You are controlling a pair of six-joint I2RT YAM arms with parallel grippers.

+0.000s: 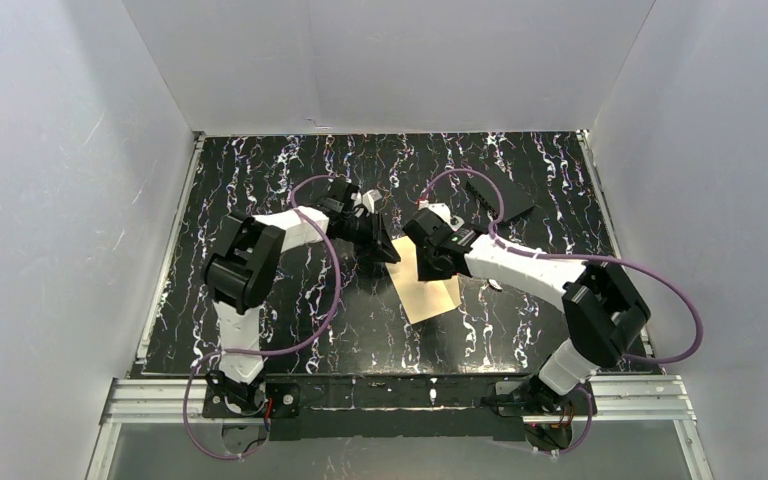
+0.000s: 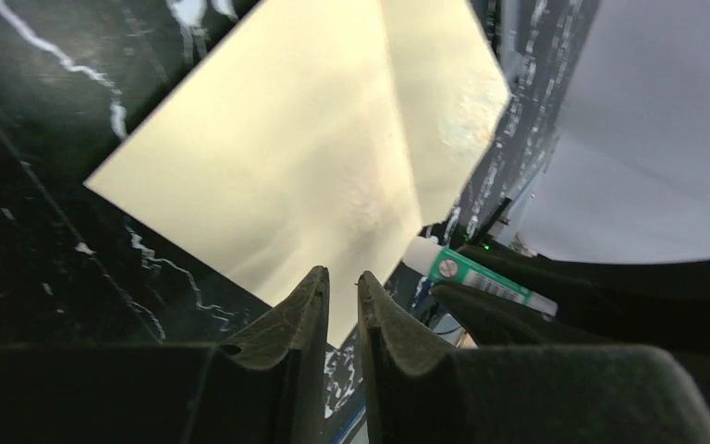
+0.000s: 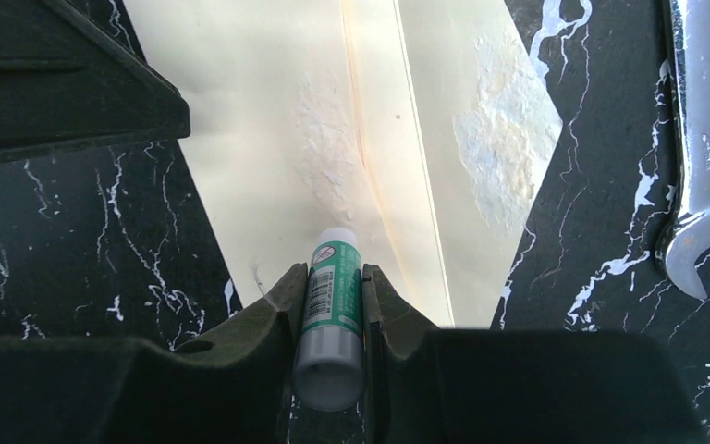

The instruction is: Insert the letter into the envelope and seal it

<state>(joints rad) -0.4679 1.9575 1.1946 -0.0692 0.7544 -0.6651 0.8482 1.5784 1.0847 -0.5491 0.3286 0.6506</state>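
The cream envelope (image 1: pixel 430 292) lies flat on the black marble table, also seen in the left wrist view (image 2: pixel 314 157) and the right wrist view (image 3: pixel 268 129), with wrinkled wet patches along its folds. My right gripper (image 3: pixel 333 273) is shut on a green and white glue stick (image 3: pixel 333 296), its white tip held above the envelope. The glue stick also shows in the left wrist view (image 2: pixel 476 277). My left gripper (image 2: pixel 342 279) is at the envelope's far left corner, its jaws almost together with nothing seen between them. Both grippers meet over the envelope's far end (image 1: pixel 405 255). The tan letter is not visible.
A silver open-end wrench (image 3: pixel 703 148) lies on the table right of the envelope. A black flat block (image 1: pixel 500 197) lies at the back right. White walls enclose the table on three sides.
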